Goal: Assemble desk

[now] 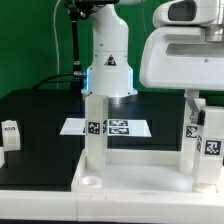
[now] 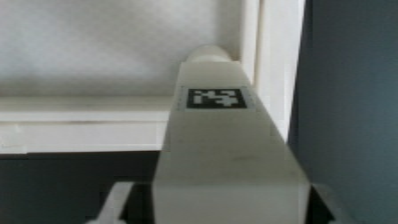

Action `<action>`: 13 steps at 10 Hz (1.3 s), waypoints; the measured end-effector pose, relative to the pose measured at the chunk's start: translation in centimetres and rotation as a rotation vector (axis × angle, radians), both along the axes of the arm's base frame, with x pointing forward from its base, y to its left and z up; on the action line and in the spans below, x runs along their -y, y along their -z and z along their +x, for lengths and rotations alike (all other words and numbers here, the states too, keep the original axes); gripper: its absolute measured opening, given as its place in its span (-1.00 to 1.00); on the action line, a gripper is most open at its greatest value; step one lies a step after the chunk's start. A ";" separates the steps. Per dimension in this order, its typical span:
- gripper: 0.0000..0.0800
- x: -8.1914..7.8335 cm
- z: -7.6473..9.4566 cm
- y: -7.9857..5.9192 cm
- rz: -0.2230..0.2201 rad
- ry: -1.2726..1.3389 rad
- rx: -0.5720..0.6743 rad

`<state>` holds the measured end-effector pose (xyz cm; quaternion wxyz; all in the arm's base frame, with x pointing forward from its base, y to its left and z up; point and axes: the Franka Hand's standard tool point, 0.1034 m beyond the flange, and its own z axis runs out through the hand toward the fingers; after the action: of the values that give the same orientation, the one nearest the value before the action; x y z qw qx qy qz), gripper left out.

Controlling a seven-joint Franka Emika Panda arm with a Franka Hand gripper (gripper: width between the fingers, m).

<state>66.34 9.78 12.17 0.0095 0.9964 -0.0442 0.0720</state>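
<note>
The white tabletop [image 1: 130, 175] of the desk lies at the front, rim up. One white leg [image 1: 95, 135] stands on it towards the exterior view's left. Two more tagged legs stand at the right, one [image 1: 190, 140] between my gripper's fingers and a farther one behind it. In the wrist view a tagged leg [image 2: 222, 140] fills the space between my fingers [image 2: 121, 200], and the gripper [image 2: 217, 208] is shut on it. The tabletop's rim [image 2: 107, 108] shows behind the leg.
The marker board [image 1: 118, 127] lies on the black table in front of the robot's base [image 1: 108, 70]. A loose tagged leg [image 1: 10, 133] lies at the exterior view's far left. A green wall stands behind.
</note>
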 end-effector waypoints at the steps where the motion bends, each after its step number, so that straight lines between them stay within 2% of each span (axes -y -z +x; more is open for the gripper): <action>1: -0.28 0.0 0.0 0.0 0.002 0.017 0.000; 3: -0.28 0.0 0.0 0.0 0.007 0.038 0.001; 13: -0.27 1.0 -0.1 0.3 0.156 1.004 0.002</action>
<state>66.26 8.73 11.85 -0.0315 0.8500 -0.5228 0.0562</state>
